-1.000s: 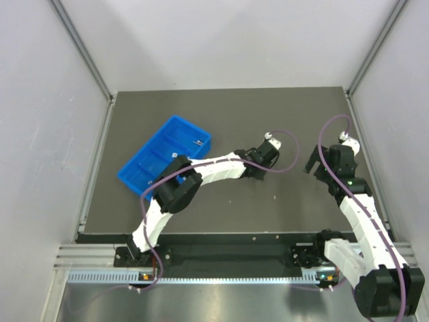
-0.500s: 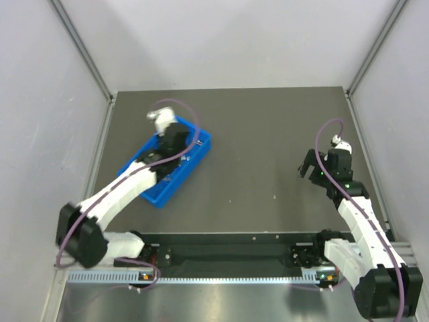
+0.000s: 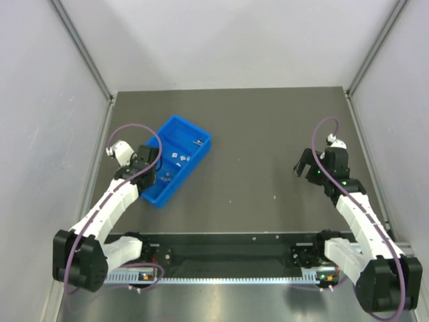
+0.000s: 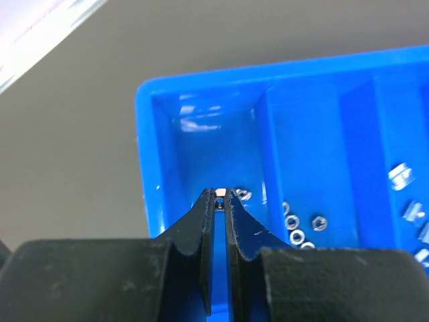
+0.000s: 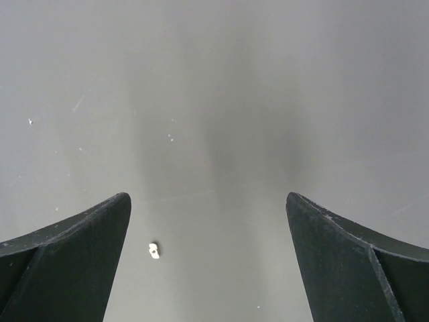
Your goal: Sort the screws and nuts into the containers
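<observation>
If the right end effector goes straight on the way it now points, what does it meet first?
Probably the dark table, seen between the open jaws of the right end effector. Only a tiny pale nut lies there, near one jaw; depth is hard to judge.

From above, the blue tray (image 3: pixel 205 138) lies slantwise on the left half of the dark table (image 3: pixel 255 121), with small silver pieces (image 3: pixel 178 156) scattered in several of its compartments. The left gripper (image 3: pixel 153 173) hangs over the tray's near-left end. The right gripper (image 3: pixel 303 170) is well apart over the table's right side, jaws spread, and a tiny pale speck (image 3: pixel 274 197) lies on the table near it
</observation>
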You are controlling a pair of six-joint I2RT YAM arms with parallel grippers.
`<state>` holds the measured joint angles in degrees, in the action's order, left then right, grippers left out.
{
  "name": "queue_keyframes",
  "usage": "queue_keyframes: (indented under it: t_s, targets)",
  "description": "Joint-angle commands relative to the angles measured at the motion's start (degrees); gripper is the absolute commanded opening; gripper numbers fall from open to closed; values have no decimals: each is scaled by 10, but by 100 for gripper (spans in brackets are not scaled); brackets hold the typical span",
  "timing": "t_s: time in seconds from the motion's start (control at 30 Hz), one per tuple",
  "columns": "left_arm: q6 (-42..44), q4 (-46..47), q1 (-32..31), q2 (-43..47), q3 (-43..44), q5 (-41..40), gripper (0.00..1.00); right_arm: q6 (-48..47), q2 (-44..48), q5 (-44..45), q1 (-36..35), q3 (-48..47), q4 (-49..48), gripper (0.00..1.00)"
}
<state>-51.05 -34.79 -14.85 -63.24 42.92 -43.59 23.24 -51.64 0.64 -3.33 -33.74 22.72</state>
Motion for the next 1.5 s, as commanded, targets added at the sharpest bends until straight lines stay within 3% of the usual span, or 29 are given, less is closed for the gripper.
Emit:
queue_keyframes:
  t_s: [0.0,0.1,0.13,0.27,0.37,0.47,0.53,0.63,0.83,1.1,1.27,1.47]
  targets:
    - [-38,-19,2,2,-11,-14,11,5,-9,-5,-7,-4,-28,100]
    - [-29,-11,2,5,-11,3,22,0,-9,6,-7,-6,-24,100]
    - [-24,-6,2,14,-9,7,34,0,-9,8,-7,-8,-23,100]
    - [19,-3,0,30,22,61,56,0,-7,40,-6,-19,-7,100]
    - [51,5,-18,33,60,112,62,4,-8,56,-7,-32,7,100]
    - [72,39,-114,9,105,122,62,14,-9,67,-6,-44,22,100]
    - [75,62,-223,-45,151,102,63,22,-9,74,-6,-51,29,100]
    - [96,83,-335,-159,226,114,62,31,-4,82,-4,-61,50,100]
    - [121,97,-473,-374,376,125,61,39,32,127,2,-77,99,100]
    - [123,94,-545,-555,519,134,61,66,60,175,25,-117,168,100]
    - [122,84,-561,-610,565,130,59,66,66,234,29,-149,201,100]
    - [100,63,-567,-631,571,122,54,66,92,241,29,-150,203,100]
